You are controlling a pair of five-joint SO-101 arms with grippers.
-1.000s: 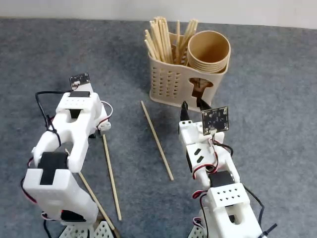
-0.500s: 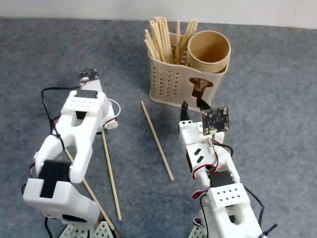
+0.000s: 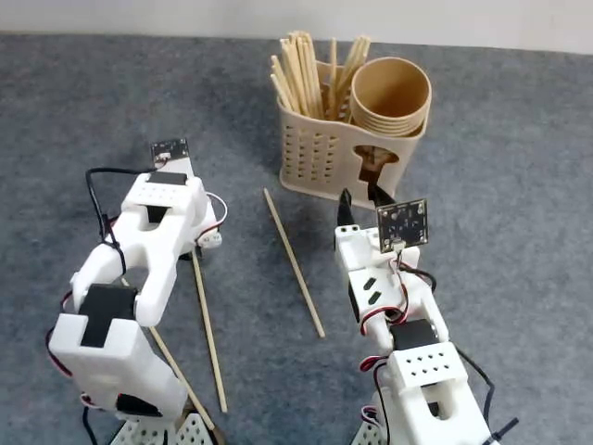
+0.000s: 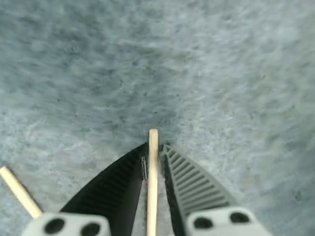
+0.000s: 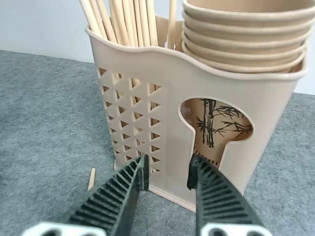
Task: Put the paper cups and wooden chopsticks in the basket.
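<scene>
Grey carpeted tabletop (image 3: pixel 482 139) lies under the left pincer (image 4: pixel 153 161), clamped on a pale wooden chopstick (image 4: pixel 152 196) near its very end, so lifting may swivel or drop it; the right pincer (image 5: pixel 167 169) gapes empty before the beige plastic basket (image 5: pixel 147 98) holding stacked paper cups (image 5: pixel 246 44)

Left arm (image 3: pixel 159 222) has swung rightward; over a chopstick (image 3: pixel 206 324).

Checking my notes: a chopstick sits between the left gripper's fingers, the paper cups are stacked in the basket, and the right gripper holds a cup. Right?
One slip: the right gripper holds nothing; the right wrist view shows it open, empty, in front of the basket. The chopstick between the left gripper's fingers and the paper cups stacked in the basket are as you say.
</scene>
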